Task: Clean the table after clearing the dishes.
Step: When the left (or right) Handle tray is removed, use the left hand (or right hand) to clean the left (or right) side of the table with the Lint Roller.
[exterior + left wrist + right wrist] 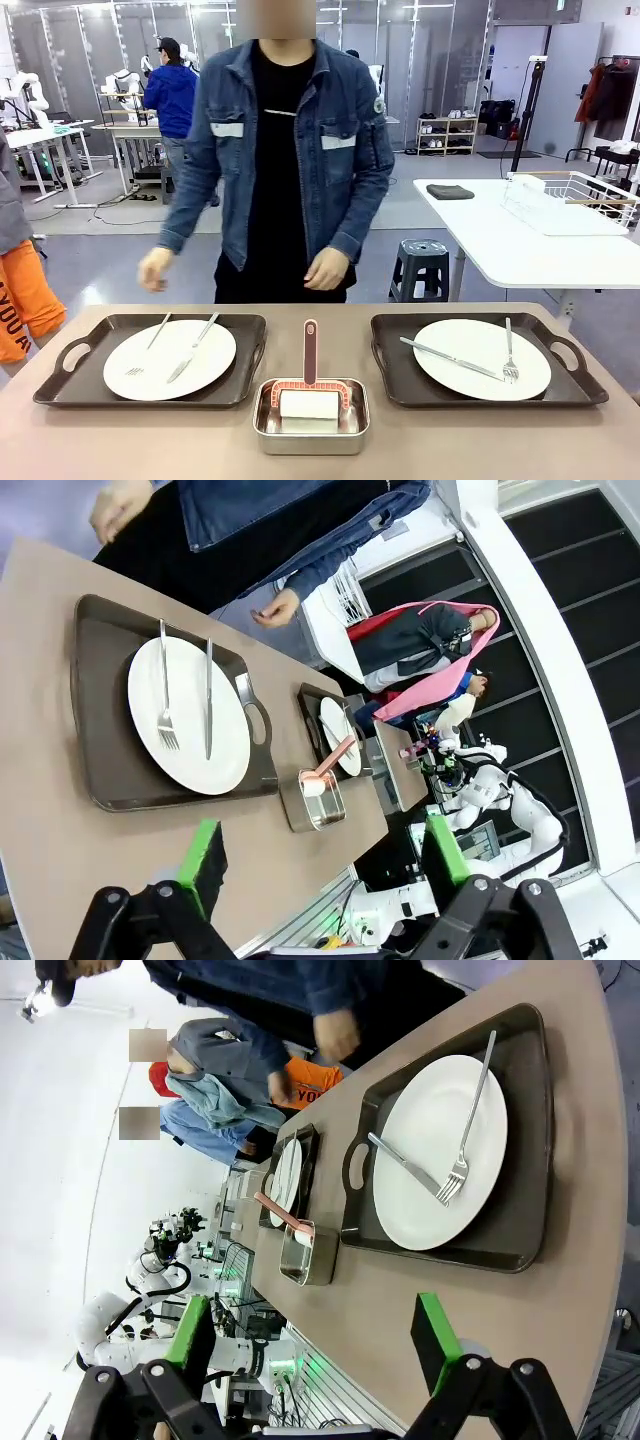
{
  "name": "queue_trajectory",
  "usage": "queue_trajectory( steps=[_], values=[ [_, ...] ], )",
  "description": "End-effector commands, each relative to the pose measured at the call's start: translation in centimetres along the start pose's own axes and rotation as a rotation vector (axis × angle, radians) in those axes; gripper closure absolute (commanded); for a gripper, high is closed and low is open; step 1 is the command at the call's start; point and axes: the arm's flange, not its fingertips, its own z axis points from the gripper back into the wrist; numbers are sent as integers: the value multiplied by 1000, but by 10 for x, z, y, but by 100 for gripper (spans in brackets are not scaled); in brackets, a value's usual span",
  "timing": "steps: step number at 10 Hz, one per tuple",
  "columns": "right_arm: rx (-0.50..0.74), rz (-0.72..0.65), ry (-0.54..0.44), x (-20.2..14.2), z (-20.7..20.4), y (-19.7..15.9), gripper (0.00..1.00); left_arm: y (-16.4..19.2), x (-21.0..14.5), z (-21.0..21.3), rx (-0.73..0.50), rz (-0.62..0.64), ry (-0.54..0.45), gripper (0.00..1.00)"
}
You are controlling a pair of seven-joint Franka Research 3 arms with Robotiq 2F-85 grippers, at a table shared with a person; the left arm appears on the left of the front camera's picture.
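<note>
The beige-brown table [420,440] holds the dishes on two dark brown trays. The left tray [50,388] carries a white plate [215,365] with a fork and knife. On the right tray [395,385] lies another white plate [470,340] with cutlery. My left gripper [322,855] hovers open above the table's near edge, looking at one plate [230,740]. High over the table's right end, my right gripper [312,1335] is open too, with the other plate [420,1180] ahead of it. Nothing sits between either pair of green pads.
A small steel pan [310,437] with a pink-handled brush [310,350] stands between the trays near the front edge. A person in a denim jacket stands at the far side, hands [327,270] hanging above the table edge. A white table [520,250] and stool [420,265] stand behind.
</note>
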Motion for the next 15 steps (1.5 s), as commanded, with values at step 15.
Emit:
queue_trajectory(
  steps=[15],
  values=[
    [2, 8, -2, 0, 1, 4, 0, -1, -3, 5, -4, -4, 5, 0]
  ],
)
